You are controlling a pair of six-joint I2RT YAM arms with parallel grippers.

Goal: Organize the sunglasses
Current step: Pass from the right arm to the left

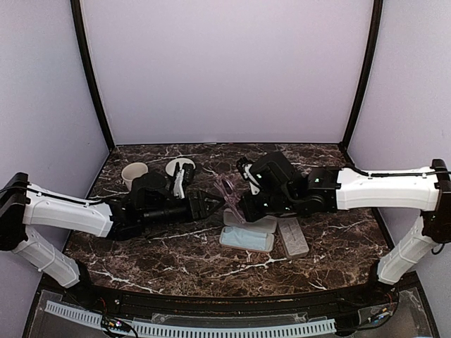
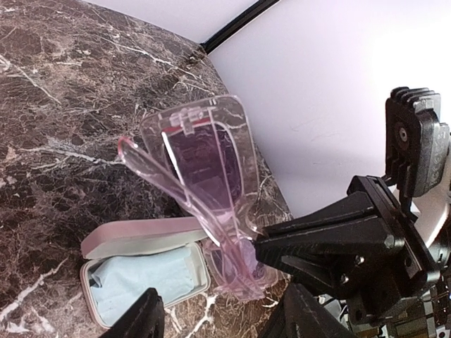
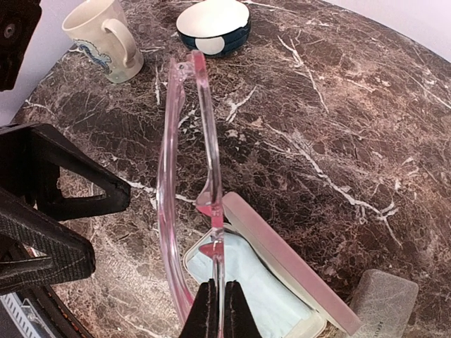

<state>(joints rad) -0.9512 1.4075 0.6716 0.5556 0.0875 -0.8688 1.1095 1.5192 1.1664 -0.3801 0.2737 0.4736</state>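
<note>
Progress check: nothing looks put away yet. Right gripper (image 3: 215, 308) is pinched tight on the pink-framed sunglasses (image 2: 211, 162), holding them in the air just above the open pink case (image 3: 282, 257), which only has the light-blue cloth (image 2: 141, 278) in it. Left gripper (image 2: 222, 317) sits close to the glasses with its jaws apart, gripping nothing. Grey case (image 1: 293, 236) alongside is shut. Can't spot a black pair anywhere. My guess is that casing and closing are all left to do.

Robot lab test cell, plain lilac partition walls (image 1: 225, 70), black corner posts (image 1: 91, 77), marble-pattern tabletop (image 1: 331, 243), left arm (image 1: 67, 215) and right arm (image 1: 387, 190) bolted at near edge, slotted cable duct (image 1: 211, 329)
</note>
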